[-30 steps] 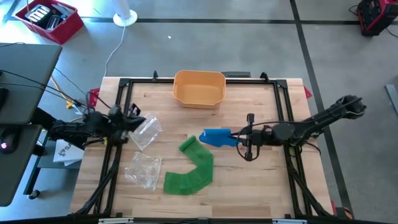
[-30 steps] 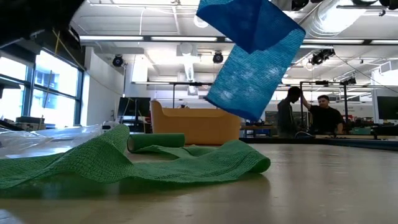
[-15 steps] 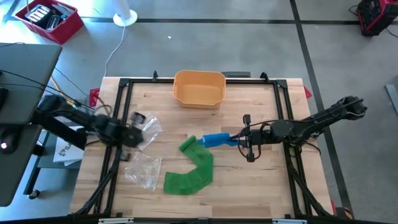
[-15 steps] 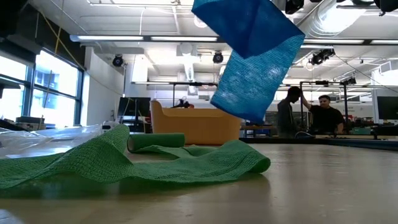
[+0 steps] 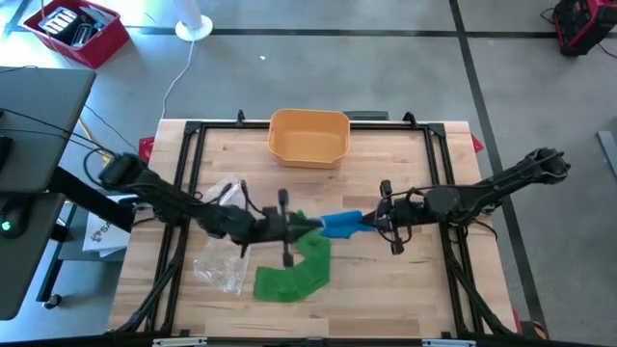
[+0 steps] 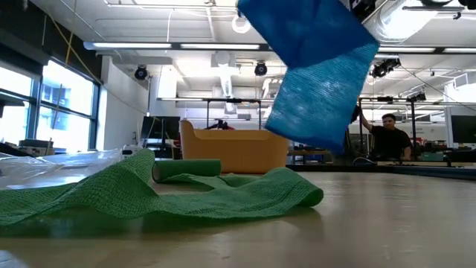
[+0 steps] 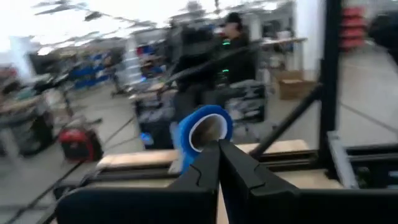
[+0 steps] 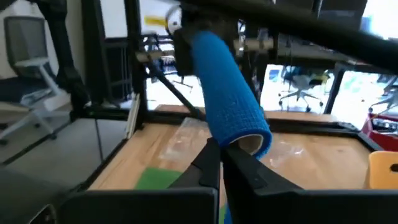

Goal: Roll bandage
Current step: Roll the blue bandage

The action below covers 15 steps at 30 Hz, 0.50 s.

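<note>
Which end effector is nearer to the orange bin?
Right, slightly. The right end effector is below and right of the bin; the left end effector is directly below it, slightly farther.

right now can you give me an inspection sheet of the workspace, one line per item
surface: wooden table inside a black frame.
job's things: blue bandage held above the table between both arms; green bandage lying unrolled, one end rolled.
clutter: orange bin at the far edge; clear plastic bags on the left side.
grippers: left end effector shut at one end of the blue bandage; right end effector shut on the other end.
cables: white cable on the floor.
surroundings: red crate on the floor; a person seated in the room behind.
</note>
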Each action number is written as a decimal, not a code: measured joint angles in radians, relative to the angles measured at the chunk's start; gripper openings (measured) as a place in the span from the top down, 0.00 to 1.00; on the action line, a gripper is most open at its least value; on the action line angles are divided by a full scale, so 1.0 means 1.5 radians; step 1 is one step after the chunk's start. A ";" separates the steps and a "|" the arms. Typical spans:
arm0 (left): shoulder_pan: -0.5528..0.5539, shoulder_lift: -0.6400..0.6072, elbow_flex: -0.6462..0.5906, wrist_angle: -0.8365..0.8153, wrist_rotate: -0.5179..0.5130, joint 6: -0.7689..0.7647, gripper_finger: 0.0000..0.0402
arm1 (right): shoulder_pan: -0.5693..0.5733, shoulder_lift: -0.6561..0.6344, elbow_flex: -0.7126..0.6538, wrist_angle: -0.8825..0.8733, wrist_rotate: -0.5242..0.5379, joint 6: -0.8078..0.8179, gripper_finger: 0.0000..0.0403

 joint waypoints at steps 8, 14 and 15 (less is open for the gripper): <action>-0.020 0.026 0.124 -0.191 -0.024 0.054 0.89 | 0.011 -0.003 0.000 -0.040 0.028 0.026 1.00; -0.035 0.023 0.133 -0.280 -0.145 0.045 0.82 | 0.011 -0.003 0.000 -0.048 0.058 0.037 1.00; -0.040 0.021 0.132 -0.298 -0.162 0.043 0.81 | 0.011 -0.003 0.000 -0.050 0.067 0.043 1.00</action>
